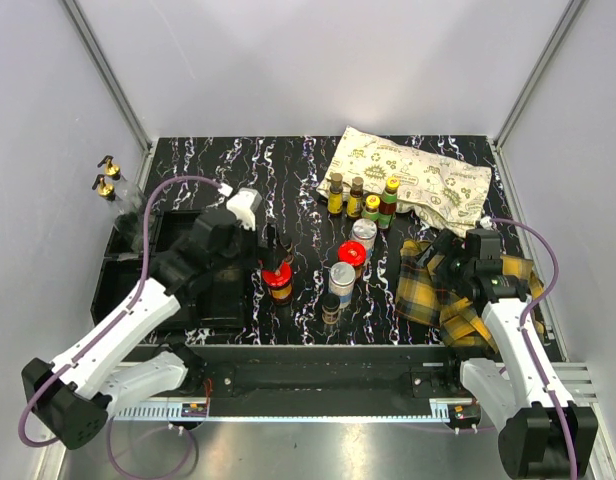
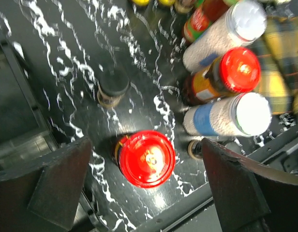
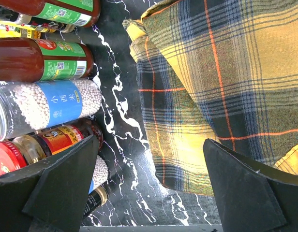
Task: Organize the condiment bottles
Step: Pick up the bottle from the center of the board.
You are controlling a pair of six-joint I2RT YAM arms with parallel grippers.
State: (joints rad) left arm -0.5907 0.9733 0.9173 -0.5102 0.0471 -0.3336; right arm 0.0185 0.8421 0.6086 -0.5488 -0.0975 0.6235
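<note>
Left gripper (image 2: 145,150) hangs wide open, a red-lidded jar (image 2: 146,158) between its fingers on the worktop (image 2: 67,58)! The other condiment bottles (image 1: 364,233) cluster from the jar's 1 to 3 o'clock. Right gripper (image 3: 150,142), open too, hovers at the plaid cloth (image 3: 226,72).

Table (image 1: 298,160): glossy black, white marble veining.
Red-lidded jar (image 2: 146,158): lid of shiny, smooth plastic.
Shaker (image 3: 52,104): clear wall, paper-like blue label.
Plaid cloth (image 3: 226,72): woven, matt.
Printed cloth (image 1: 408,175): cream, crinkled, matt.
Fingers (image 2: 62,188) of my left gripper (image 2: 146,145): matt black plastic, smooth.
</note>
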